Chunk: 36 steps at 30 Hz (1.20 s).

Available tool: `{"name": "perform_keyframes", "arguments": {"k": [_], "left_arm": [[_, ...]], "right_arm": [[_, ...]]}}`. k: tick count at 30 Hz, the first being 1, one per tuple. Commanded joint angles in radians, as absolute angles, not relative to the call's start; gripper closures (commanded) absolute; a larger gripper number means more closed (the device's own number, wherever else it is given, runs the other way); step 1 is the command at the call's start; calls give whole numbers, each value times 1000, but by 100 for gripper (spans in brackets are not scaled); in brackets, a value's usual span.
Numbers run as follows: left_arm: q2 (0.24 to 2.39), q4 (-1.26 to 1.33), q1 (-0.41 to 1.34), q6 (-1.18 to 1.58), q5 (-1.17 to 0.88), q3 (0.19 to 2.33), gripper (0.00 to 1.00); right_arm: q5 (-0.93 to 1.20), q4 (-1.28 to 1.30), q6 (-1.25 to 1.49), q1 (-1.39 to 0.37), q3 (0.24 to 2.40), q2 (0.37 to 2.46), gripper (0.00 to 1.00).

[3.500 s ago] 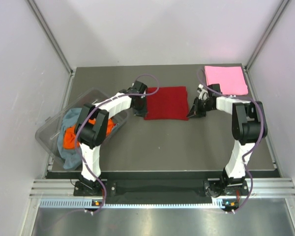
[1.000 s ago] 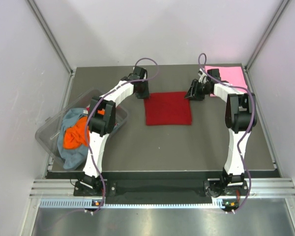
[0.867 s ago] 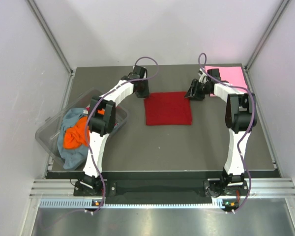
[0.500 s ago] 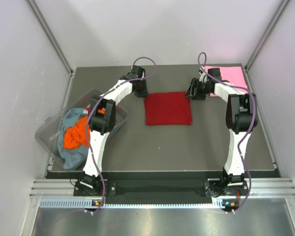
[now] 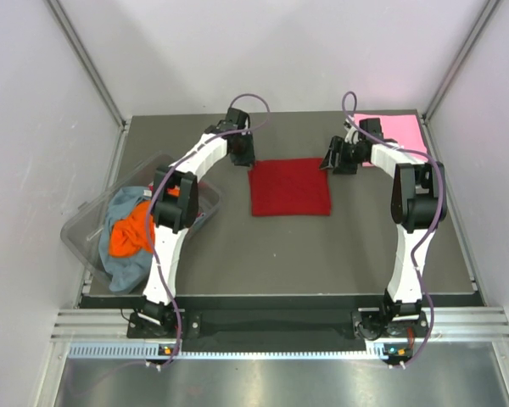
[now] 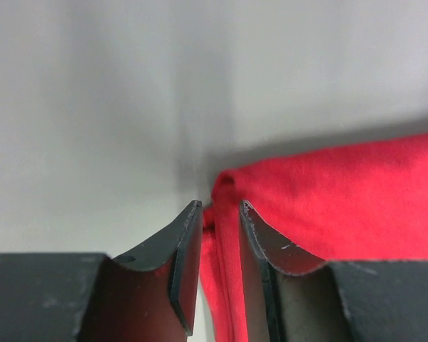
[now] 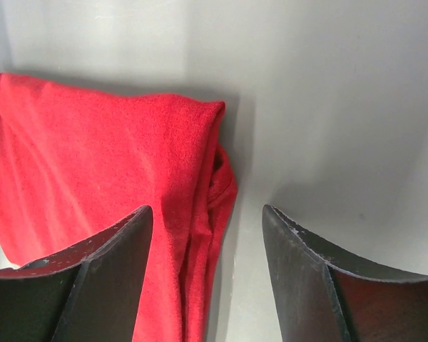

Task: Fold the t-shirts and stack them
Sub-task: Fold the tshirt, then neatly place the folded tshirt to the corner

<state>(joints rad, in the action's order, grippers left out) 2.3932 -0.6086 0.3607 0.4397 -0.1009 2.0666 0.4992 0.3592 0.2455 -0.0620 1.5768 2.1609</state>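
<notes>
Both arms have swung from the dark red t-shirt's (image 5: 290, 186) side edges out to its far corners, & the shirt sits a touch nearer & squarer vs 3.5 s back. It lies folded flat mid-desk (image 5: 280, 254). Left pincer (image 6: 217, 208) is at the far-left corner, fingers a narrow gap apart w/ the folded edge showing btwn them, not clamped. Right pincer (image 7: 207, 214) stands wide apart over the far-right corner, holding nothing.

Cloth looks light, soft & limp. It will prob. sag & unfold if lifted by one layer, so best to pinch all layers at both far corners together & keep them level.

Light pink t-shirt (image 5: 399, 127), folded, lies at the desk's far-right corner, partly under the right arm; likely the stack's base. Clear tub (image 5: 78, 227) at the left edge holds a loose heap: orange t-shirt (image 5: 125, 237) over a grey-blue t-shirt (image 5: 120, 267). Anything deeper can't be made out.
</notes>
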Motion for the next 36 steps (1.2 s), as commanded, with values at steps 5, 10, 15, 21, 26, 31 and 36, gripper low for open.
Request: {"name": "perform_keyframes", "arguments": {"k": [5, 10, 15, 21, 26, 31, 36], "left_arm": [[2132, -673, 370, 396, -179, 2004, 68], [1995, -655, 377, 379, -222, 1873, 68], [1893, -641, 383, 379, -245, 1746, 69], [1743, -611, 399, 373, -253, 1599, 69], [1669, -600, 399, 362, -241, 1480, 69], [1589, -603, 400, 338, -233, 1415, 69], [1537, -572, 400, 333, -207, 1339, 69]], "right_arm": [[528, 367, 209, -72, 1559, 2134, 36], [512, 394, 201, -77, 1551, 2146, 37], [514, 409, 189, -95, 1563, 2172, 44], [508, 434, 169, -113, 1578, 2201, 50], [499, 431, 153, -114, 1571, 2204, 66], [502, 433, 158, -114, 1589, 2198, 95], [508, 431, 161, -113, 1606, 2175, 100]]}}
